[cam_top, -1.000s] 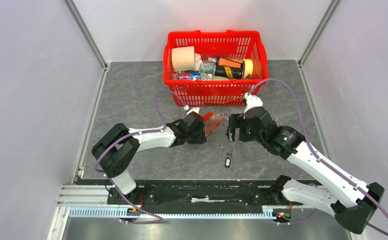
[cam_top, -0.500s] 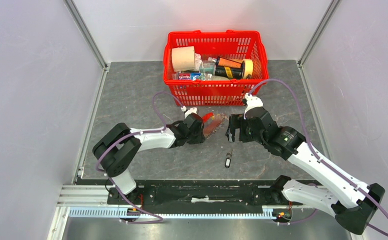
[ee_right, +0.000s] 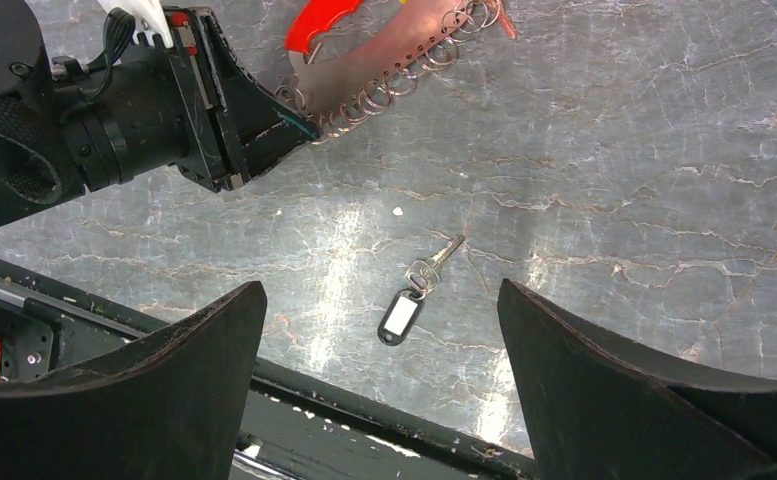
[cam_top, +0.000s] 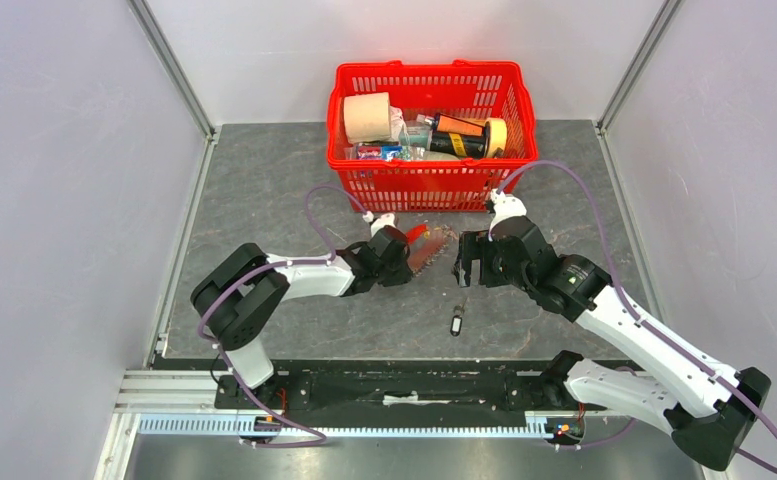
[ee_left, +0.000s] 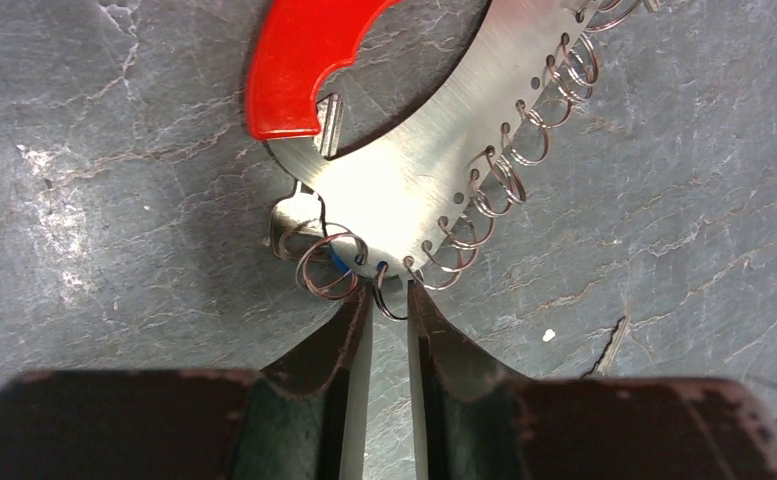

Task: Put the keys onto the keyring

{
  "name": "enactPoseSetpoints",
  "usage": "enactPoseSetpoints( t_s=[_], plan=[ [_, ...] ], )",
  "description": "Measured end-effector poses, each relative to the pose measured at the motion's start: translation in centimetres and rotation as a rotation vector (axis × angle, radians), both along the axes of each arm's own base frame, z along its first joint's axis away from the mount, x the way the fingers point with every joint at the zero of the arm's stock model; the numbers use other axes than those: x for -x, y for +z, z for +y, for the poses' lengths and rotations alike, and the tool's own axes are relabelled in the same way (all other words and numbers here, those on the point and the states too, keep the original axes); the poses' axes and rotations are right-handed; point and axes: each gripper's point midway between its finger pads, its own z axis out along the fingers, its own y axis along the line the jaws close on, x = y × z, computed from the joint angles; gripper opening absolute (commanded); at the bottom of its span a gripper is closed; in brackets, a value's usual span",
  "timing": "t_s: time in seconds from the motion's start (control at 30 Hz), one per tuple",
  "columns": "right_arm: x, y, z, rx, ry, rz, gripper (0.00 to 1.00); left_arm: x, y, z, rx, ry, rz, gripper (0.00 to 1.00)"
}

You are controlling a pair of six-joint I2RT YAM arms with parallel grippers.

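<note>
A dark grey, stone-patterned table (cam_top: 264, 200) is seen, veined with pale cracks. A red mesh basket (cam_top: 429, 185) is set at its far middle. Just in front of the basket the keyring (ee_left: 414, 170) is laid flat: a curved silvery plate with a red grip and a row of wire rings along its outer edge. A bit of blue is glimpsed under its lower end. Closer to the near edge, apart from it, a key (ee_right: 448, 250) joined to a black tag (ee_right: 399, 316) is laid. A small white speck (ee_right: 396, 211) is seen between them.

A red basket (cam_top: 431, 186) holding a paper roll (cam_top: 367, 116), yellow tape (cam_top: 496, 135) and a dark bottle (cam_top: 458, 136) stands on the grey table (cam_top: 264, 190).
</note>
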Motion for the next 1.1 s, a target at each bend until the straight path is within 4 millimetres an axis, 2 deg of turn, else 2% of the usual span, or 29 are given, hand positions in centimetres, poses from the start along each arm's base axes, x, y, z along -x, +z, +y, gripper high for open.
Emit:
enactPoseSetpoints(
  t_s=[0.3, 0.63, 0.77, 1.1],
  plan=[
    [0.1, 0.0, 0.1, -0.005, 0.001, 0.003, 0.94, 0.0, -0.3, 0.3, 0.002, 0.01, -0.007, 0.03],
    [0.3, 0.0, 0.4, -0.018, 0.014, 0.014, 0.94, 1.0, 0.3, 1.3, -0.002, 0.006, 0.0, 0.02],
    [0.4, 0.0, 0.5, -0.025, 0.016, 0.02, 0.93, 1.7, 1.5, 1.6, 0.005, -0.017, -0.005, 0.02],
    [0.5, -0.2, 0.8, -0.028, 0.027, 0.033, 0.94, 3.9, 6.2, 2.5, 0.016, -0.161, -0.052, 0.02]
  ],
)
